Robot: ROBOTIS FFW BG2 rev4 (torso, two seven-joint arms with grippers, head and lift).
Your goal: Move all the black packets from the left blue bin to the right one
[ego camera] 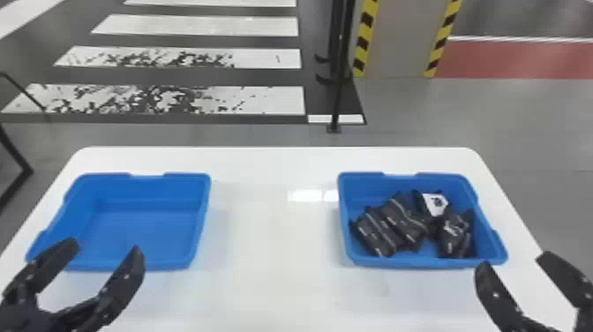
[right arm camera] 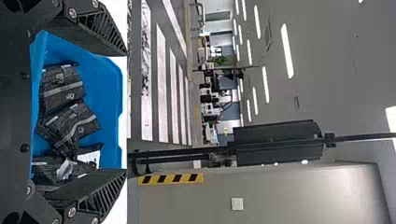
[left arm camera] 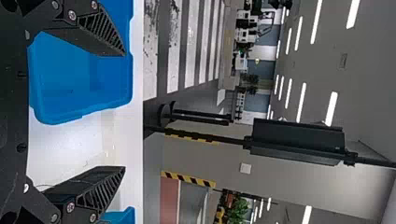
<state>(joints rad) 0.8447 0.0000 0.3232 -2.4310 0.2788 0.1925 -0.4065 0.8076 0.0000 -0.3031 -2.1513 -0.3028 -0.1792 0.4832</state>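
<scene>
Left hand (ego camera: 106, 248) open, well left of right bin (ego camera: 410, 262); right hand (ego camera: 514, 260) open, just beside its near right corner. White counter (ego camera: 273, 287) under it; left bin (ego camera: 167, 264) well apart, leftward. Black packets (ego camera: 399, 225) heaped inside it, bearing pale print (ego camera: 456, 227); one with white label (ego camera: 434, 204).

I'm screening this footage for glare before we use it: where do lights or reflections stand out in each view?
Head view: bright reflections on the white table, just left of the right blue bin. Left wrist view: lit ceiling strips. Right wrist view: more lit strips, plus a pale sheen on the wall.
</scene>
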